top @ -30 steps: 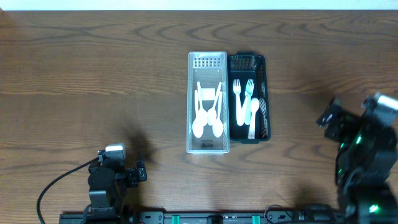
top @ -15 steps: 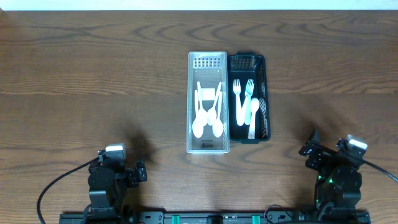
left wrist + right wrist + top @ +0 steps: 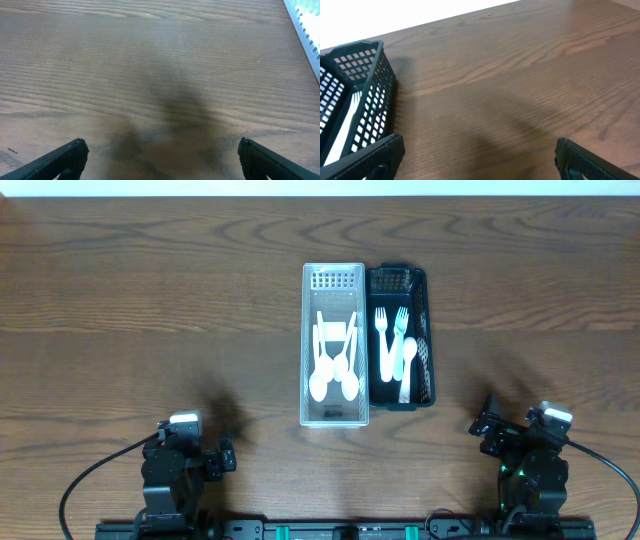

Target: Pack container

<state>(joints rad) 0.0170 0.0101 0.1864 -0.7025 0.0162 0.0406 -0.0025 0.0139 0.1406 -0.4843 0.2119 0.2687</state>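
A clear plastic basket (image 3: 334,415) holds white spoons (image 3: 333,365) at the table's middle. A black mesh basket (image 3: 428,340) stands against its right side and holds white forks (image 3: 391,330) and a spoon. The black basket also shows at the left of the right wrist view (image 3: 367,95). My left gripper (image 3: 226,454) rests near the front left edge, open and empty; its fingertips (image 3: 75,150) stand wide apart over bare wood. My right gripper (image 3: 487,426) rests near the front right edge, open and empty, with fingertips (image 3: 390,147) wide apart.
The clear basket's edge (image 3: 306,30) shows at the top right of the left wrist view. The wooden table (image 3: 150,300) spreads to both sides of the baskets. A black cable (image 3: 85,480) runs from the left arm.
My right arm has pulled back from the right side of the table down to the front edge. The left arm and the baskets have not moved.
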